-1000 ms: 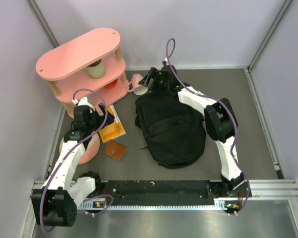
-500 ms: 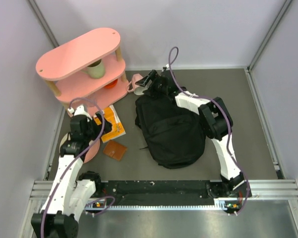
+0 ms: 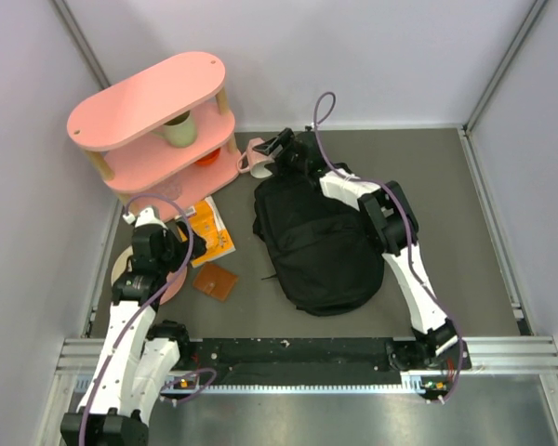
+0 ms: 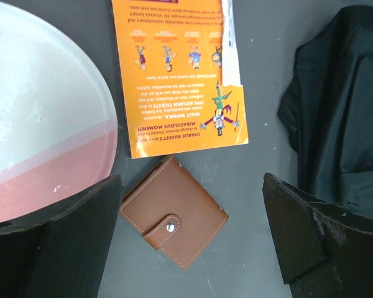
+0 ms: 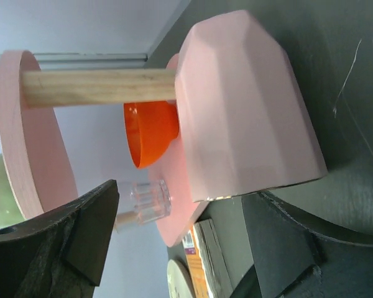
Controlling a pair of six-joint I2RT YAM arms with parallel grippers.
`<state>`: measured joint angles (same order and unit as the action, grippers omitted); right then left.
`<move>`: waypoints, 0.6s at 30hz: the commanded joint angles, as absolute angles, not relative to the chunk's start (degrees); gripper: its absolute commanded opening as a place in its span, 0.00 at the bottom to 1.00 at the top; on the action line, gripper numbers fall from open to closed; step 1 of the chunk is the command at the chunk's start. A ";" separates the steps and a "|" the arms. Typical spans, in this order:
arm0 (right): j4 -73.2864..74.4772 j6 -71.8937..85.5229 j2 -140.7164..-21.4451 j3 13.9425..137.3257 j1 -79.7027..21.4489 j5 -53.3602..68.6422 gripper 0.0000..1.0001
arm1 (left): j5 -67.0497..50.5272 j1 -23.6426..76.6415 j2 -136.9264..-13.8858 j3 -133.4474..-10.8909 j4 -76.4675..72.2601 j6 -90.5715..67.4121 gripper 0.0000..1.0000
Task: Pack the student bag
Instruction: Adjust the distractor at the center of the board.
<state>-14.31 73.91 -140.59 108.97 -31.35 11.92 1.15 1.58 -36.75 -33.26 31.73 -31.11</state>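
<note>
Student bag [image 3: 321,246]: lay slumped on the grey table [image 3: 474,214], right of centre, between the two arms.
Pink shelf [image 3: 149,98]: stood at the far left corner, with an orange bowl [image 5: 150,133] on its lower tier.
Plate [image 4: 37,105]: lay flat at the left, beside the orange book [image 4: 180,81].
Left gripper [image 4: 189,242]: hung wide open above the brown wallet [image 4: 174,211], holding nothing.
Right gripper [image 5: 180,236]: jaws were spread and empty, facing the pink mug [image 5: 248,112] just beside the shelf.
</note>
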 commanded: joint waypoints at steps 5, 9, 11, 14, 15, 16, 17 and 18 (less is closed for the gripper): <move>-13.88 75.68 -149.50 120.14 -30.59 6.86 0.75 | 1.84 1.67 -39.55 -35.25 29.62 -30.85 0.98; -14.15 74.80 -152.22 124.18 -30.50 5.45 0.68 | 2.28 1.67 -39.38 -34.80 29.71 -31.11 0.98; -12.67 73.04 -152.75 126.37 -30.50 4.31 0.61 | 2.37 1.67 -39.55 -34.80 29.62 -31.20 0.98; -12.66 70.41 -153.54 128.05 -29.97 3.60 0.50 | 2.37 1.67 -39.99 -34.89 29.36 -31.29 0.98; -12.22 69.79 -153.63 128.49 -29.80 3.78 0.48 | 2.37 1.67 -40.25 -34.98 29.36 -31.29 0.98; -11.96 68.04 -153.63 128.84 -29.71 4.21 0.39 | 2.46 1.67 -40.43 -34.98 29.36 -31.20 0.98; -11.95 66.72 -153.55 129.46 -29.45 4.57 0.35 | 2.46 1.67 -40.60 -34.98 29.27 -31.29 0.98; -11.87 65.40 -153.37 129.72 -29.44 4.92 0.31 | 2.37 1.67 -40.61 -34.89 29.18 -31.46 0.98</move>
